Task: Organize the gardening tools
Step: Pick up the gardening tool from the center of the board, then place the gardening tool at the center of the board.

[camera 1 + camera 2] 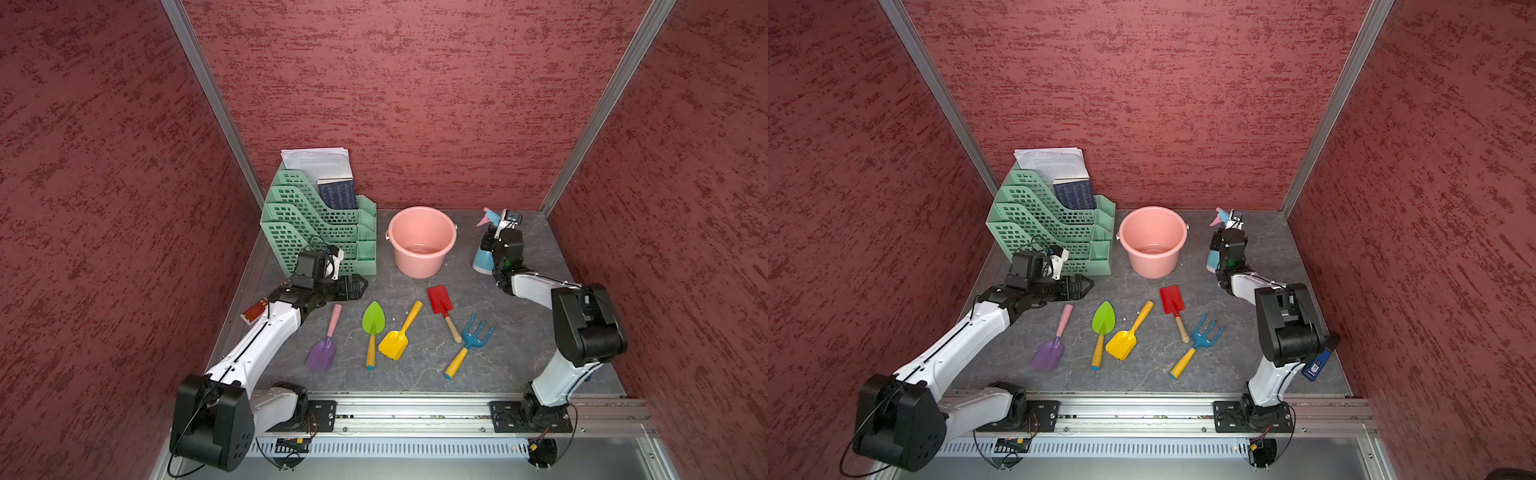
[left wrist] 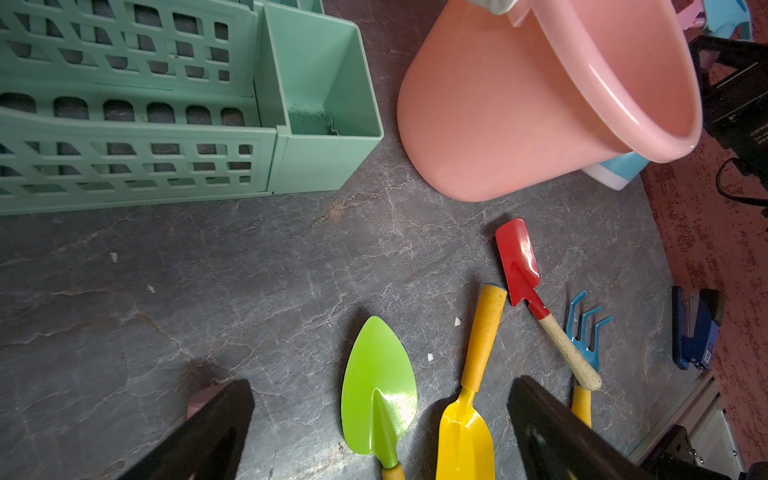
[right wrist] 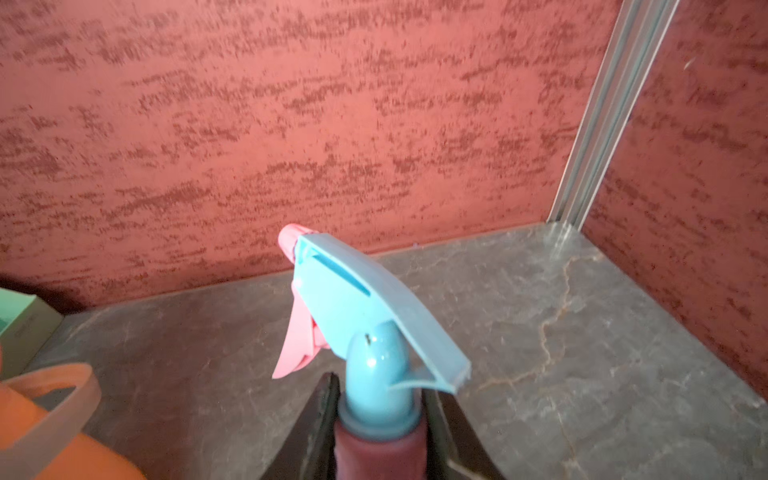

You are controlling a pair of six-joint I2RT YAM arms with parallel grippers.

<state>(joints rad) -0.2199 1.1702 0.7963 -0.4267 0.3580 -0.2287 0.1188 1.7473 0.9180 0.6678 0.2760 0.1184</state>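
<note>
Two tools: right tool (image 3: 380, 424) clamped on spray bottle (image 3: 353, 299) neck; left tool (image 1: 359, 286) apart, near purple scoop (image 1: 323, 347).

Even, soft light; faint shadows. Right wrist view blurred. Glare on green leaf trowel (image 2: 380, 390). Wrist-view edges distorted.

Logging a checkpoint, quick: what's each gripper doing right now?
Left gripper: open, empty.
Right gripper: closed on the light-blue spray bottle, at its neck.
</note>
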